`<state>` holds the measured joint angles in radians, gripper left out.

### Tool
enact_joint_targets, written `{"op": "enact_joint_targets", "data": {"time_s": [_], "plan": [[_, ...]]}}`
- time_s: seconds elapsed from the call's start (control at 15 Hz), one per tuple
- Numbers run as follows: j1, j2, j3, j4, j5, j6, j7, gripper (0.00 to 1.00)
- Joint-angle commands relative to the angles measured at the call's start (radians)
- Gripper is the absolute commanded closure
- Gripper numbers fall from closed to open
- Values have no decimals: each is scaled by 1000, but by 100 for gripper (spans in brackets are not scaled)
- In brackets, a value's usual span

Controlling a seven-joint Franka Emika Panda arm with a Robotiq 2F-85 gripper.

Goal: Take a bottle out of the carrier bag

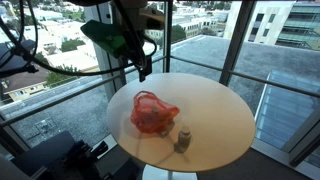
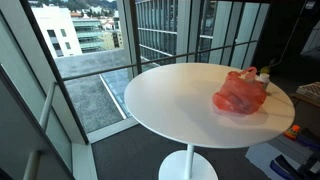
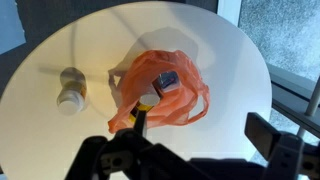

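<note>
An orange plastic carrier bag (image 3: 165, 95) lies on the round white table (image 3: 230, 60); it shows in both exterior views (image 1: 152, 114) (image 2: 240, 93). Its mouth is open, and inside I see a white-capped bottle (image 3: 149, 100) and an item with a blue label (image 3: 166, 80). Another bottle (image 3: 70, 86) stands upright on the table beside the bag, also seen in an exterior view (image 1: 183, 140). My gripper (image 3: 200, 130) (image 1: 143, 70) is open and empty. It hangs above the table, clear of the bag, with one finger over the bag's near edge in the wrist view.
The table (image 1: 220, 110) stands on a single pedestal by floor-to-ceiling windows with dark frames (image 1: 240, 40). A green cover and black cables hang on the arm (image 1: 105, 35). Dark equipment sits on the floor by the table (image 1: 60, 155).
</note>
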<state>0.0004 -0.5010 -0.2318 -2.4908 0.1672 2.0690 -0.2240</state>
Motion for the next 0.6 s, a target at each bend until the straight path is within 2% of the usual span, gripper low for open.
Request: {"op": "enact_joint_targets", "data": {"time_s": [0.0, 0.2, 0.53], "plan": [[-23, 3, 20, 4, 11, -4, -9, 0], [-23, 3, 20, 4, 11, -4, -9, 0], [0, 62, 46, 35, 12, 64, -24, 0]]}}
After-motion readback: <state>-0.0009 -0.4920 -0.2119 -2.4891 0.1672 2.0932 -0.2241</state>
